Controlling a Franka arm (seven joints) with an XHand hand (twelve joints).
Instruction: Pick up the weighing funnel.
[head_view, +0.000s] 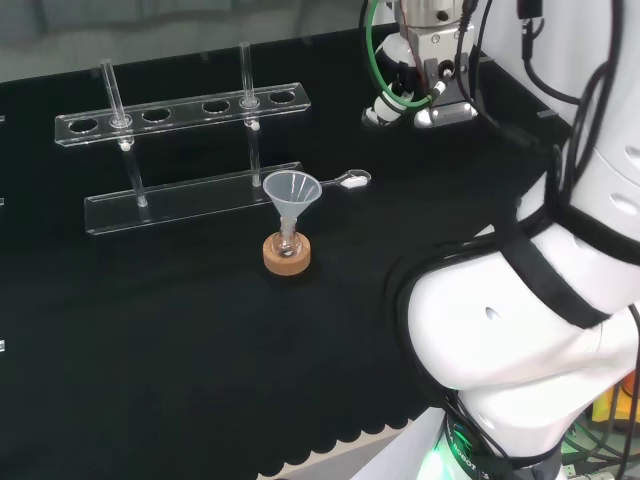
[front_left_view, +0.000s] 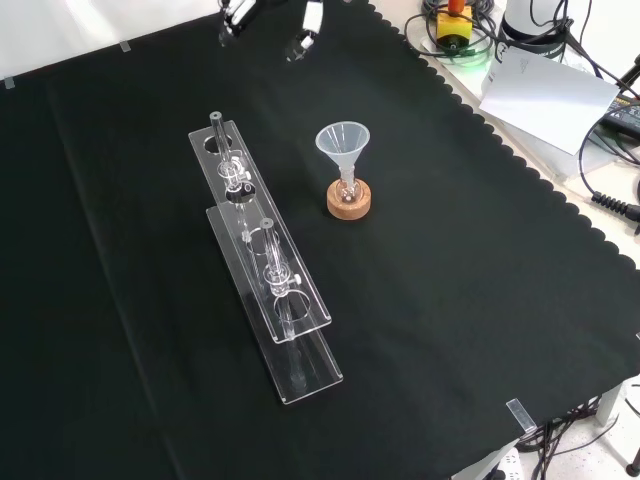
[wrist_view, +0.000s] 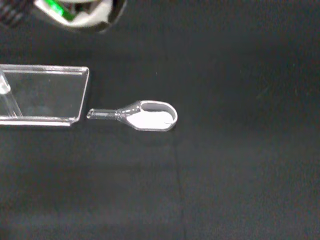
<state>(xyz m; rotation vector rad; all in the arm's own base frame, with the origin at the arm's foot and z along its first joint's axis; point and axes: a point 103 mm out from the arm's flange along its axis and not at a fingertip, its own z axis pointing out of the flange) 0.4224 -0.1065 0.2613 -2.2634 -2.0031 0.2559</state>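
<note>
Cloth (wrist_view: 240, 175), matte black, bears the clear, scoop-shaped, short-stemmed weighing funnel (wrist_view: 150, 116) beside a clear rack (wrist_view: 45, 95)'s end; the hand (head_view: 436, 62) hovers above, fingers (front_left_view: 305, 42) relaxed, apart, holding nothing.

In the head view, bare black cloth (head_view: 430, 190) is lying open to the right of and above the weighing funnel (head_view: 352, 181) at centre frame, up to the hand (head_view: 425, 85) hanging at the top. The clear rack (head_view: 180, 200) is crowding its stem end on the left, and the funnel (head_view: 291, 190) on its cork ring (head_view: 287, 253) is standing just lower left.
</note>
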